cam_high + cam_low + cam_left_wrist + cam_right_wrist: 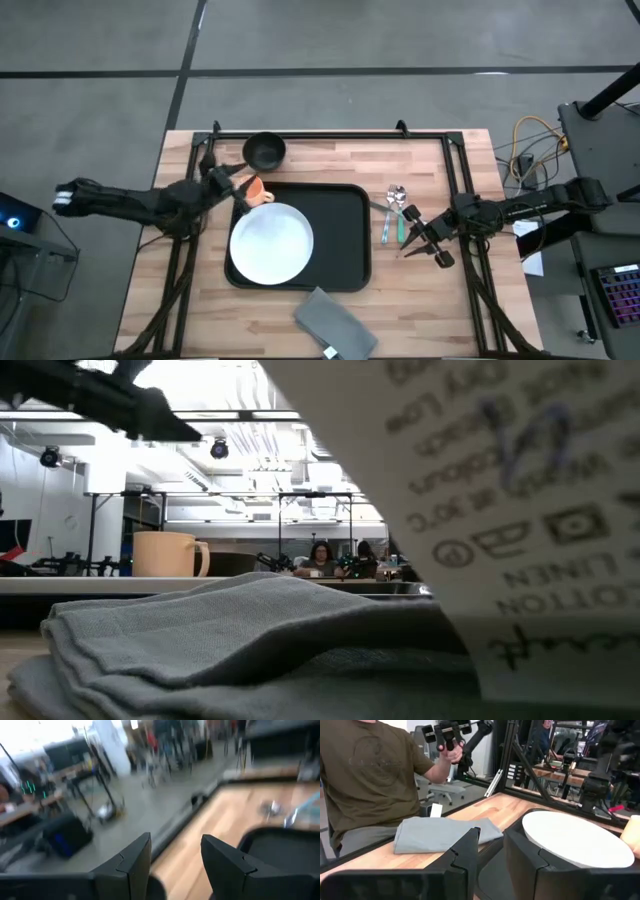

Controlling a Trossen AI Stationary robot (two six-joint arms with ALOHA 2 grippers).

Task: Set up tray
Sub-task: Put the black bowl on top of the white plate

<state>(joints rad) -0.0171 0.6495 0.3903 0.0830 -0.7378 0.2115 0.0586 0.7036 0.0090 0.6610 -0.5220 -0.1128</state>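
Note:
The black tray lies mid-table with a white plate on its left half. A tan cup stands at the tray's far left corner, and a black bowl sits on the table behind it. My left gripper hovers open just left of the cup; its wrist view shows nothing between the fingers. My right gripper stands open right of the tray, beside the cutlery, pointing at the plate with an empty gap.
A folded grey napkin lies at the table's near edge and fills the low view, its care label close to the lens. A person in an olive shirt sits beyond the table's edge past the napkin. Black frame rails border the table.

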